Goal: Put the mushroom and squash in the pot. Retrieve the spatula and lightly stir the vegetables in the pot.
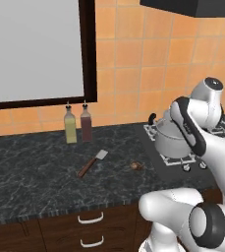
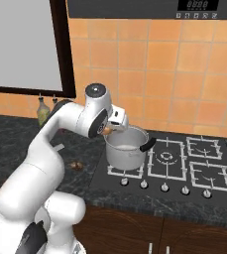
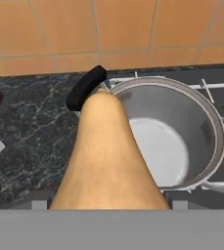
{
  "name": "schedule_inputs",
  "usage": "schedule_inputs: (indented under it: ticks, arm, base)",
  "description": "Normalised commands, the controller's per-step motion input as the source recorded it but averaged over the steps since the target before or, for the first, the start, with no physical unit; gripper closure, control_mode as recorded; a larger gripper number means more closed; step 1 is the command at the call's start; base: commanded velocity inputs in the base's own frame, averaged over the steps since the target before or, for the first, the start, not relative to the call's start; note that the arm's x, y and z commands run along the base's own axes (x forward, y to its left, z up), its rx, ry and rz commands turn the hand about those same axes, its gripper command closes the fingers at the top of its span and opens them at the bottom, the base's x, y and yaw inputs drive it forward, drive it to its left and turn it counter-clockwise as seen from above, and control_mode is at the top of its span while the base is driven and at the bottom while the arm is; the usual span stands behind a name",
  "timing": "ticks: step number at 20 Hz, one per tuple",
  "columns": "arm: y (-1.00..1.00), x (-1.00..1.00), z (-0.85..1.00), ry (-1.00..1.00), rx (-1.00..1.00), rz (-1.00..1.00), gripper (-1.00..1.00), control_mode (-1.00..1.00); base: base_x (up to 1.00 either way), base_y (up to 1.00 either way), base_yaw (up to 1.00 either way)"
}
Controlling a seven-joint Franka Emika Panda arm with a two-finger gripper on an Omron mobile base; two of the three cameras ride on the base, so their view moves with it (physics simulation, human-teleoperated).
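Your claw pinches the pale tan-yellow squash at the shiny steel pot's nine-o'clock rim; centre it, then release.

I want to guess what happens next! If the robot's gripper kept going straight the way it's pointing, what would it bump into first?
Probably the pot. The gripper holds the squash between its fingers, and the squash's tip points at the pot's near rim beside a black handle. Depth is unclear, so it might slip inside instead.
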Motion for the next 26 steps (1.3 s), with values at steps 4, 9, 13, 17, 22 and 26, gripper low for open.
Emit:
schedule_inputs:
  ticks: [4, 9, 13, 17, 22, 26]
  arm:
    - [-0.1, 0.43, -0.66, 0.09, -0.11, 0.0, 1.0, -1.0]
    - [-0.46, 0.01, -0.37, 0.0, -0.07, 0.0, 1.0, -1.0]
    - [-0.38, 0.11, -0.4, 0.03, 0.0, 0.0, 1.0, -1.0]
    - [-0.24, 0.18, -0.47, 0.05, 0.0, 0.0, 1.0, -1.0]
    - [-0.08, 0.25, -0.42, 0.07, -0.01, 0.0, -1.0, -1.0]
    - [0.0, 0.07, -0.1, 0.0, -0.03, 0.0, -1.0, -1.0]
  base:
    - [0.0, 0.0, 0.0]
    - [0.0, 0.0, 0.0]
    - [0.0, 0.0, 0.0]
    - [0.0, 0.0, 0.0]
    - [0.0, 0.0, 0.0]
    - [0.0, 0.0, 0.0]
